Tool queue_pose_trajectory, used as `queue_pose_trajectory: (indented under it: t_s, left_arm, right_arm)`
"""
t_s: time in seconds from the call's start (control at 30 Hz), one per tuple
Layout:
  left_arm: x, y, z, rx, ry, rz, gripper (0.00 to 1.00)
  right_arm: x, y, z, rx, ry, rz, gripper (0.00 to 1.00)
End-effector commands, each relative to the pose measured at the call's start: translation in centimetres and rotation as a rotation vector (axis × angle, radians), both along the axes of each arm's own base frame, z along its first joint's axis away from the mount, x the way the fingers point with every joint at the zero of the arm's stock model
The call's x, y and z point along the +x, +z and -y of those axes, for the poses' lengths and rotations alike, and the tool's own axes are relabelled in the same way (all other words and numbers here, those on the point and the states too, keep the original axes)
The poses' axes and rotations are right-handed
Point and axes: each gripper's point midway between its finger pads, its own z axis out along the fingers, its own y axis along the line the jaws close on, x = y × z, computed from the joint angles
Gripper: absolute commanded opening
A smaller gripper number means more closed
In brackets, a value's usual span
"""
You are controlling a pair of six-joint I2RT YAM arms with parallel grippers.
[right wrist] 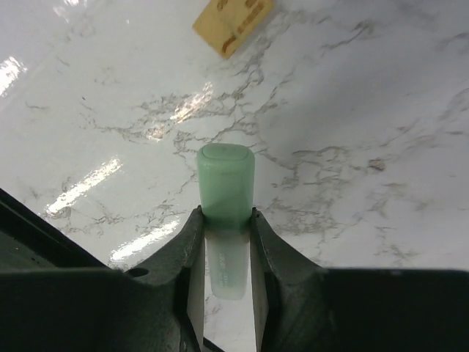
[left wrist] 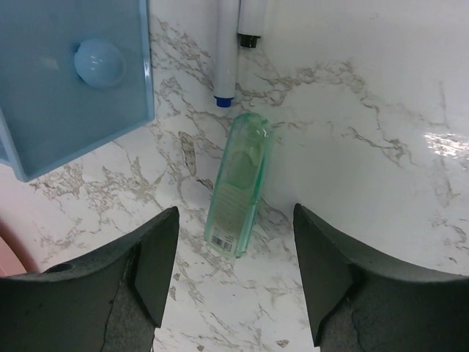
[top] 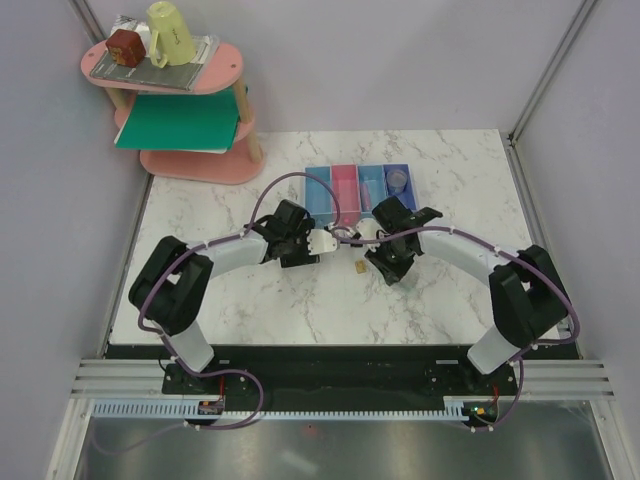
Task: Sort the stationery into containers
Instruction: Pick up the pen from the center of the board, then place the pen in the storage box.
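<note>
My right claw (right wrist: 225, 216) is clenched on a pale green bar (right wrist: 226, 183), with one finger pressed to each long side. The bar's long axis runs straight out from my wrist toward 12 o'clock. Its rounded end sticks out past my fingertips over the marble table (right wrist: 366, 147). It looks frosted, deeper green at the tip and paler where it sits between my fingers. Farther out at 12 o'clock a small tan block (right wrist: 233, 26) lies flat on the marble, well apart from the bar.

My left claw (left wrist: 234, 220) is released, fingers spread wide and gripping nothing. In line with the gap lies a clear green bar (left wrist: 238, 183), flat on the table. Its long axis runs from 6 o'clock up to 12, leaning slightly toward 1. It is see-through, with a slim shape showing inside. Beyond it at 12 o'clock a blue-capped marker (left wrist: 226, 51) and a black-capped marker (left wrist: 250, 18) lie side by side, both white-bodied, with their capped ends toward me. At 10 o'clock stands a light blue bin (left wrist: 44, 125).

From overhead, both claws meet mid-table. The row of four bins (top: 345, 195) sits just past them at 12 o'clock.
</note>
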Motion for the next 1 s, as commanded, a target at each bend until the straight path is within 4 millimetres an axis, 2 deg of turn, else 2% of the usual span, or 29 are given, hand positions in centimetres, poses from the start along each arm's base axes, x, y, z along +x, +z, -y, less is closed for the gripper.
queue_pose_trajectory:
  t_s: [0.0, 0.03, 0.07, 0.13, 0.17, 0.23, 0.27, 0.4, 0.5, 0.53, 0.6, 0.63, 0.7, 0.73, 0.77, 0.8, 0.87, 0.9, 0.97]
  left_arm:
    - [0.7, -0.9, 0.5, -0.001, -0.097, -0.042, 0.71]
    - [1.0, -0.6, 0.8, -0.012, -0.108, -0.042, 0.71]
    - [0.9, -1.1, 0.7, -0.007, -0.112, -0.063, 0.71]
    - [0.9, -1.4, 0.5, -0.006, -0.124, -0.087, 0.71]
    - [0.8, -1.6, 0.5, -0.005, -0.129, -0.096, 0.71]
    - [0.2, -2.2, 0.4, -0.001, -0.148, -0.128, 0.70]
    - [0.0, -2.6, 0.3, 0.002, -0.153, -0.142, 0.70]
    - [-1.4, -3.6, 0.0, 0.010, -0.170, -0.214, 0.68]
    - [-2.8, -4.3, -0.5, 0.014, -0.181, -0.279, 0.64]
    - [-3.2, -4.4, -0.5, 0.008, -0.188, -0.297, 0.57]
    - [-4.0, -4.8, -0.8, 0.019, -0.190, -0.338, 0.49]
    - [-4.3, -5.0, -0.8, 0.017, -0.191, -0.353, 0.45]
    - [-4.9, -5.3, -1.2, 0.029, -0.189, -0.377, 0.38]
    - [-5.0, -5.3, -1.0, 0.023, -0.187, -0.385, 0.35]
    - [-5.2, -5.3, -1.2, 0.026, -0.186, -0.397, 0.34]
    - [-5.4, -5.3, -1.2, 0.027, -0.184, -0.404, 0.34]
    - [-5.6, -5.2, -1.3, 0.029, -0.180, -0.413, 0.22]
    - [-5.7, -5.0, -1.4, 0.030, -0.172, -0.419, 0.18]
    - [-5.5, -4.6, -1.5, 0.034, -0.156, -0.412, 0.12]
  right_arm:
    - [4.1, 6.7, -1.9, 0.087, 0.051, 0.214, 0.17]
    - [4.7, 7.7, -2.1, 0.098, 0.060, 0.246, 0.18]
    - [6.0, 9.5, -2.5, 0.112, 0.057, 0.300, 0.18]
    - [7.4, 11.4, -2.8, 0.128, 0.052, 0.356, 0.19]
    - [8.7, 13.3, -3.2, 0.150, 0.044, 0.407, 0.19]
    - [10.6, 15.0, -3.0, 0.169, 0.013, 0.467, 0.20]
    - [11.7, 16.6, -3.1, 0.188, -0.001, 0.514, 0.21]
    - [16.3, 19.3, -1.9, 0.234, -0.093, 0.646, 0.22]
    - [19.0, 20.0, -1.1, 0.279, -0.164, 0.698, 0.22]
    - [19.8, 19.2, -1.2, 0.286, -0.174, 0.687, 0.22]
    - [21.2, 19.1, -1.1, 0.311, -0.211, 0.696, 0.22]
    - [21.8, 18.1, -1.4, 0.318, -0.215, 0.676, 0.21]
    - [22.9, 18.0, -2.0, 0.347, -0.219, 0.691, 0.21]
    - [23.4, 17.1, -2.4, 0.354, -0.227, 0.676, 0.21]
    - [23.8, 17.4, -2.8, 0.373, -0.228, 0.682, 0.21]
    - [24.6, 16.7, -3.2, 0.384, -0.232, 0.679, 0.21]
    - [25.5, 16.9, -3.9, 0.416, -0.248, 0.681, 0.21]
    - [26.2, 16.1, -4.2, 0.424, -0.254, 0.673, 0.21]
    - [26.9, 15.9, -4.9, 0.456, -0.268, 0.664, 0.21]
